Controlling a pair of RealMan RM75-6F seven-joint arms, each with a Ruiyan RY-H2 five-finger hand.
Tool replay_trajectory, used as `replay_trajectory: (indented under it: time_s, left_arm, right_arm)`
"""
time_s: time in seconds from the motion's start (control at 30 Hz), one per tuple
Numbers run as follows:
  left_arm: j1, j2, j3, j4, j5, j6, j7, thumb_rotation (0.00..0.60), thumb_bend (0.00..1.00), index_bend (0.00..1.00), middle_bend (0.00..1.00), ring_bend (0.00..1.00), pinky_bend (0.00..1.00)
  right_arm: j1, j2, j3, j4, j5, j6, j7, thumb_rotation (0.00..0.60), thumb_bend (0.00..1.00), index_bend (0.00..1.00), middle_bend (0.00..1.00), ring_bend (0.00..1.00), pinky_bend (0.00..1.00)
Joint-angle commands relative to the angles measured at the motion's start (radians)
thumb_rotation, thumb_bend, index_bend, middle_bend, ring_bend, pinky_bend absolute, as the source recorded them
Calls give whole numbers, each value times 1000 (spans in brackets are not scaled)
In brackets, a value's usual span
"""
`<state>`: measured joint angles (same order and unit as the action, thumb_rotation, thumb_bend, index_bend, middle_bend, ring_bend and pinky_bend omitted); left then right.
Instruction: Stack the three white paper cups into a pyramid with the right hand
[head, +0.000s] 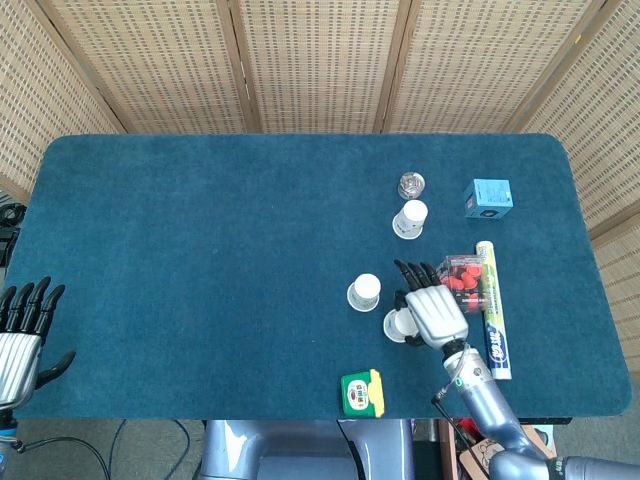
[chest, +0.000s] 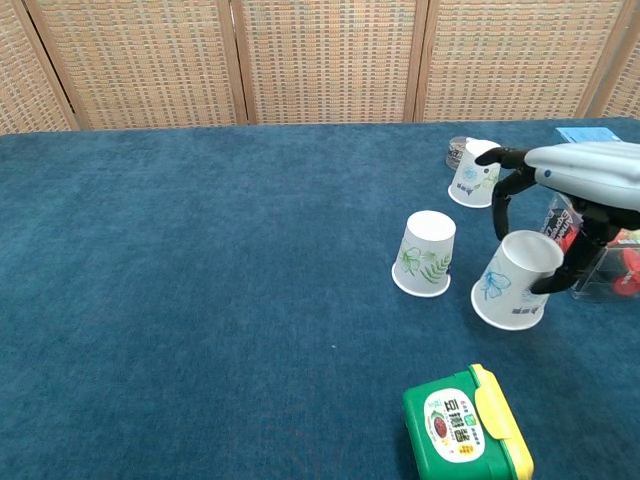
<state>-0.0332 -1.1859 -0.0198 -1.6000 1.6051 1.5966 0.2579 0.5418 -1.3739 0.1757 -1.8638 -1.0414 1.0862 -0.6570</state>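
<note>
My right hand (chest: 575, 195) grips white paper cup with blue flower print (chest: 513, 280), upside down and tilted, fingers wrapped over its upper part, cup rim low over blue cloth table (chest: 200, 300). Just left of it: upright-inverted white paper cup with green leaf print (chest: 425, 254), near but apart. Third white paper cup with blue print (chest: 476, 173) stands farther back, beside small clear glass jar (head: 411, 184). Clear plastic box with red pieces (head: 464, 280) right of hand. Green and yellow box (chest: 466, 425) at near edge. My left hand (head: 22, 330) at far left edge, fingers spread, holding nothing.

Legible Chinese text on the green and yellow box.
</note>
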Motion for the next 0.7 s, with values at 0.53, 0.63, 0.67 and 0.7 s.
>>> replay_trajectory:
  time_s: [0.53, 0.63, 0.67, 0.7]
  left_arm:
    - [-8, -10, 1, 8, -9, -20, 10, 600, 207, 0, 0, 0, 0]
    - [-9, -11, 0, 9, -12, -22, 10, 600, 206, 0, 0, 0, 0]
    - [-9, -10, -1, 10, -12, -21, 8, 600, 206, 0, 0, 0, 0]
    - [-9, -10, -1, 10, -12, -20, 8, 600, 206, 0, 0, 0, 0]
  right_arm:
    - [97, -48, 38, 107, 128, -24, -9, 600, 131, 538, 0, 0, 0]
    - [113, -54, 44, 122, 150, -26, -5, 600, 132, 538, 0, 0, 0]
    - [117, -55, 44, 125, 155, -27, -4, 600, 131, 538, 0, 0, 0]
    - [119, -55, 44, 127, 158, -28, -4, 600, 131, 538, 0, 0, 0]
